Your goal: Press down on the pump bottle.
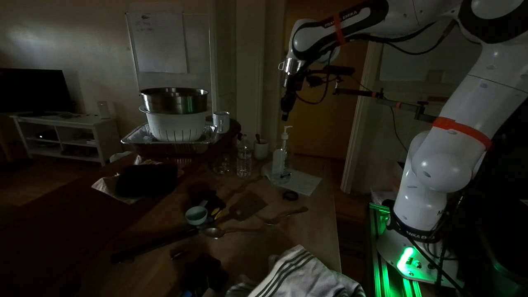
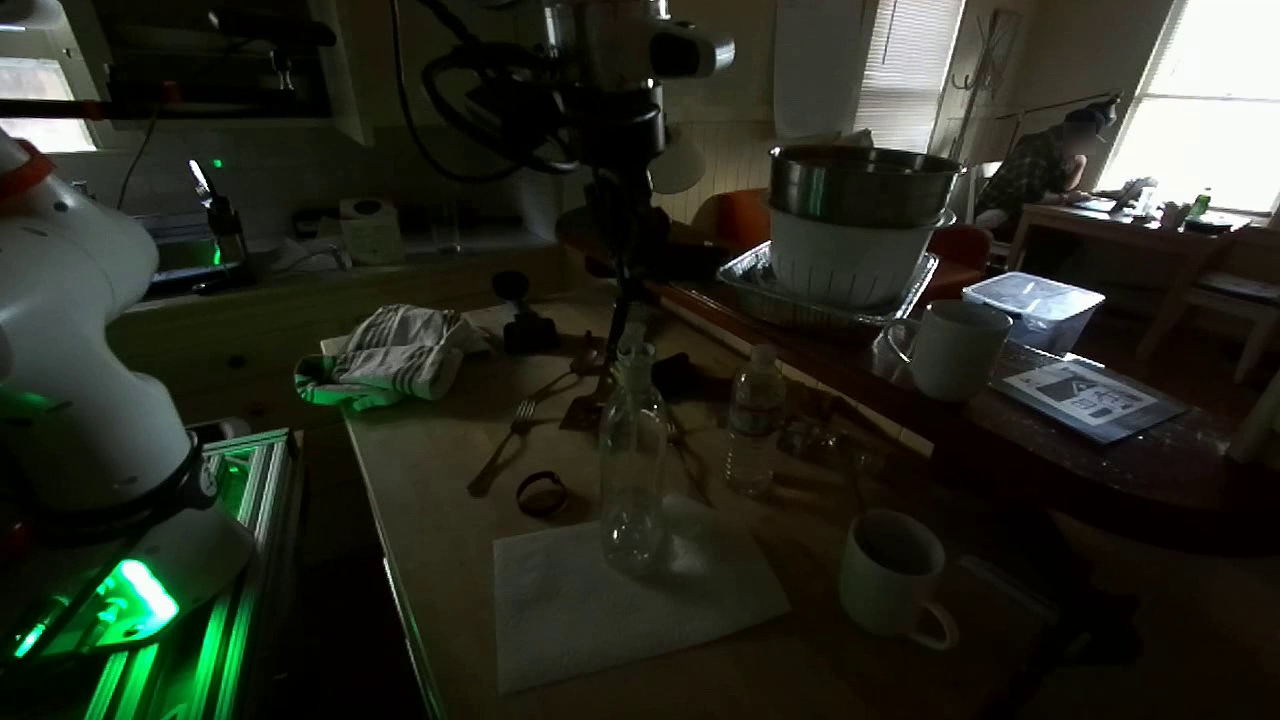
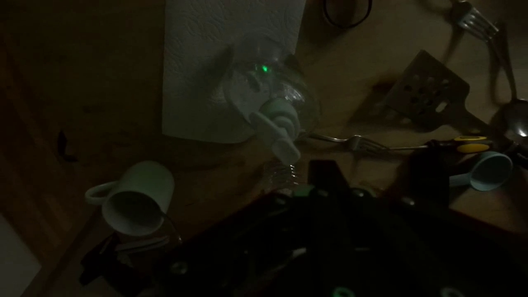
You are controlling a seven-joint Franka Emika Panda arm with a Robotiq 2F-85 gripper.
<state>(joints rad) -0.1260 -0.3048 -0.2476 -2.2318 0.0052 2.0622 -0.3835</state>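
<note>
Fingers [image 3: 326,175], clenched above the pump bottle [image 3: 272,97], partly hide a water bottle [image 3: 282,175]

Wooden table [image 1: 319,231], thick with kitchenware

I see a paper towel [image 2: 570,630] lying flat on the wood near the edge, a black ring [image 1: 290,199] just beside it. Near the paper, a mug [image 2: 890,578] and a water bottle [image 1: 243,163] stand upright. Farther along the table lie two forks [image 3: 472,20], a spatula [image 3: 437,95] with a holed blade, a spoon [image 1: 215,232] and a yellow-and-black tool [image 3: 472,145]. A striped cloth [image 2: 392,355] sits rumpled at the edge, partly past it in an exterior view.
</note>
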